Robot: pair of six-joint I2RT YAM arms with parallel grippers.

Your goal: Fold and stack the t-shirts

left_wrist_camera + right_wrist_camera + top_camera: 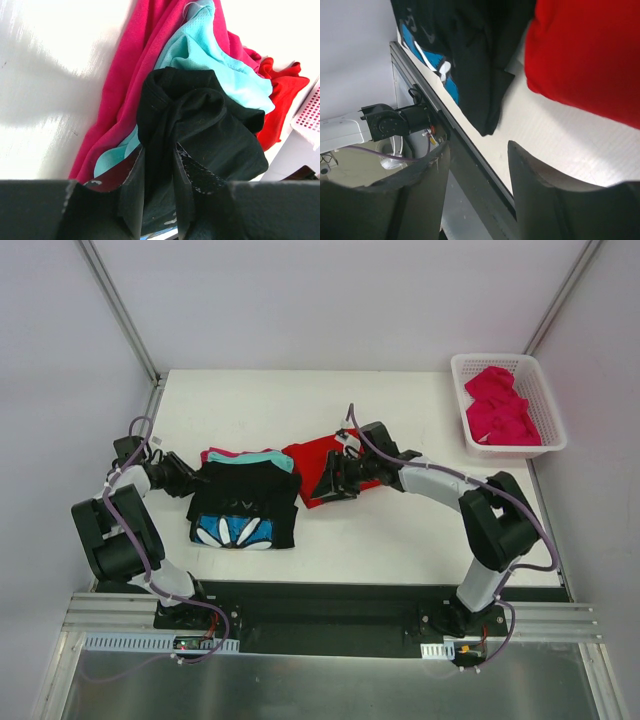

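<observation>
Left fingers (135, 200) pinch the black t-shirt (210, 135). Right fingers (525, 195) gape empty beside the red t-shirt (590, 55). The basket (492, 358) in the desk's far-right corner holds magenta-pink cloth (500, 405).

The black t-shirt (243, 502), red t-shirt (310, 456) and pink t-shirt (125, 80) are soft matt cloth; the turquoise garment (210, 60) is fine mesh. The far-right basket (490, 359) is white plastic lattice; the white table (400, 530) is smooth, faintly glossy

Centre-left in the top view, the black shirt (245, 500) carries a blue-and-white flower print. Turquoise cloth (270, 457) and a magenta shirt (213, 453) edge it above; the red shirt (312, 462) lies right. Upper right, a white basket (490, 359) holds pink cloth (500, 408).
</observation>
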